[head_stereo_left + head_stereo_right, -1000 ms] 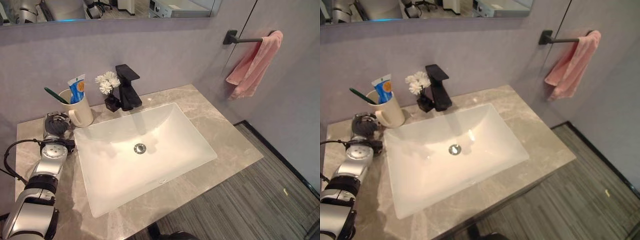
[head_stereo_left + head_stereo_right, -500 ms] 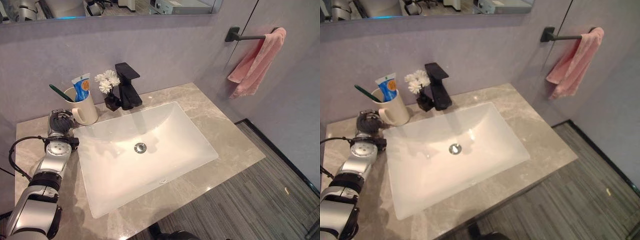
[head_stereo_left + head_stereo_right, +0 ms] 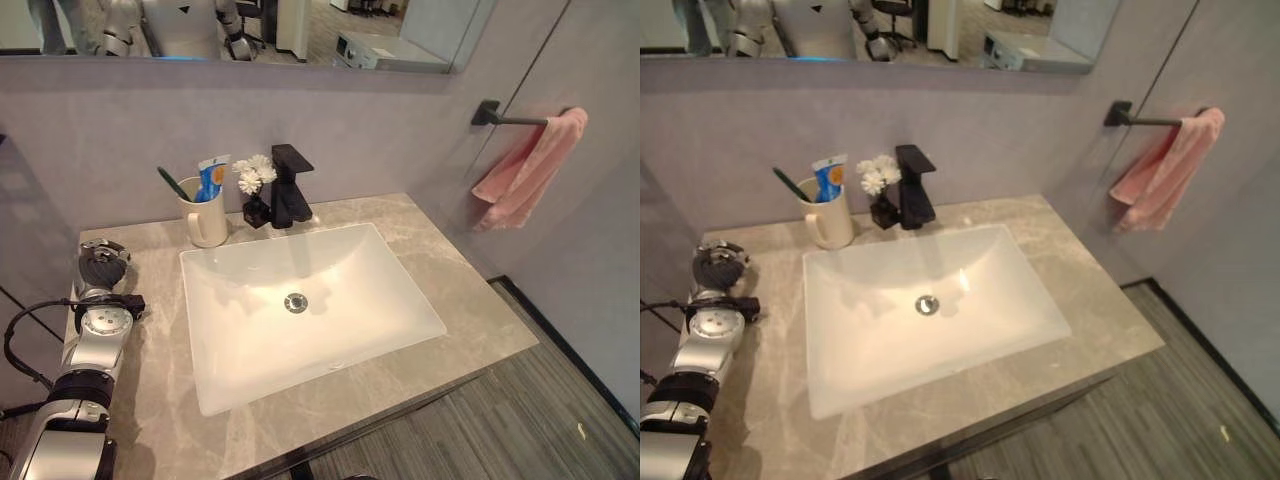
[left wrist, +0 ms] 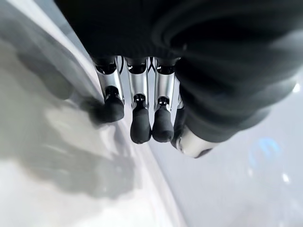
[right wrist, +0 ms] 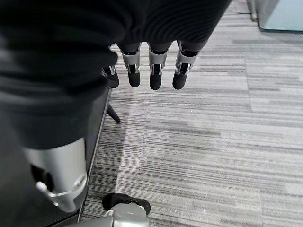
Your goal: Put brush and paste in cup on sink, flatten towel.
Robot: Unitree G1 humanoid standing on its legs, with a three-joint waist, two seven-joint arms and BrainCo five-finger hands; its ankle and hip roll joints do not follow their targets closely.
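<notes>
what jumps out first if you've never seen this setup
The white sink basin sunk in the grey marble counter. Behind it, a cup holding brush and paste beside the black tap; a pink towel hangs bunched on the wall rail.

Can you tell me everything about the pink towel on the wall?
The pink towel looks like soft cloth. It hangs from a dark towel bar fixed to the grey wall, to the right of the sink and higher than the counter. It is not spread flat: it is bunched at the bar's far end and droops down slantwise in loose folds, its lower end reaching furthest left. Only the bar holds it up, and no hand touches it.
</notes>
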